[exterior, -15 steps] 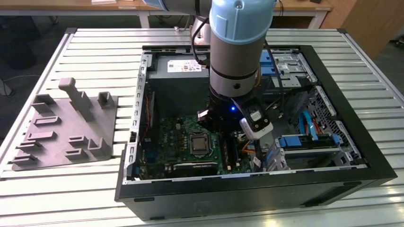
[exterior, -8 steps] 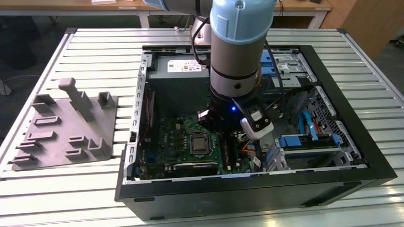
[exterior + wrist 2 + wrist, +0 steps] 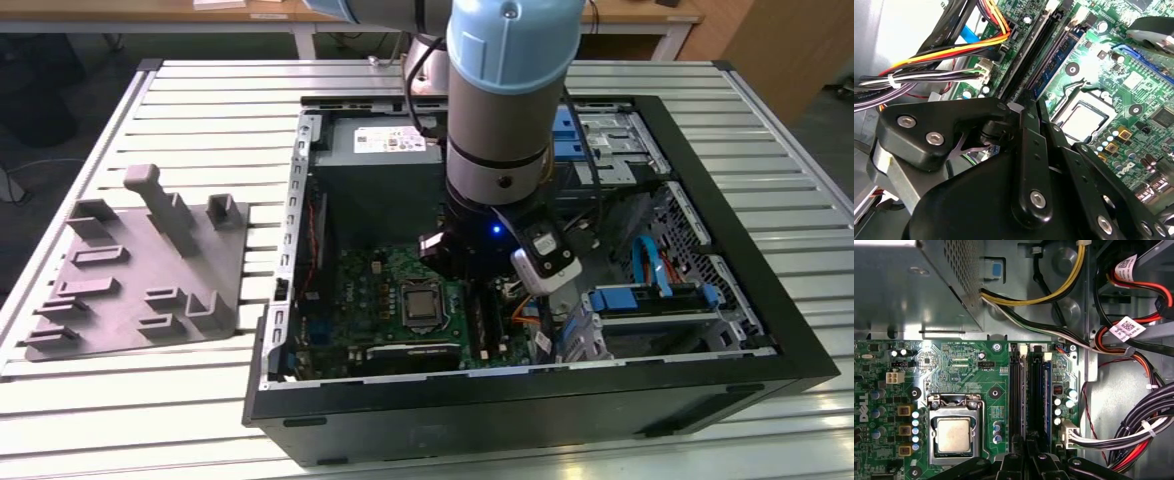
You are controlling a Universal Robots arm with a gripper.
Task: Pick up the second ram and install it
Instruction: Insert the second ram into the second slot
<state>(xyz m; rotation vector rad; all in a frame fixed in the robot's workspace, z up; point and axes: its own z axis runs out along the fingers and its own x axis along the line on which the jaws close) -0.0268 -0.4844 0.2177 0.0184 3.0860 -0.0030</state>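
looking down, you have the jaws (image 3: 1029,460) poised over the long black memory slots (image 3: 1029,390), ends running away from them; i cannot tell their grip.

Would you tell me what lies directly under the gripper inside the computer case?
Under the gripper lie the green motherboard and its long black memory slots; the slots' near ends are covered by the gripper's black linkage.

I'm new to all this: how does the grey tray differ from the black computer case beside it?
The grey tray is low and flat with upright posts; the black computer case is a deep open box. The tray lies at the exterior view's left, apart from the robot arm, which reaches down into the case. Both rest on the slatted table.
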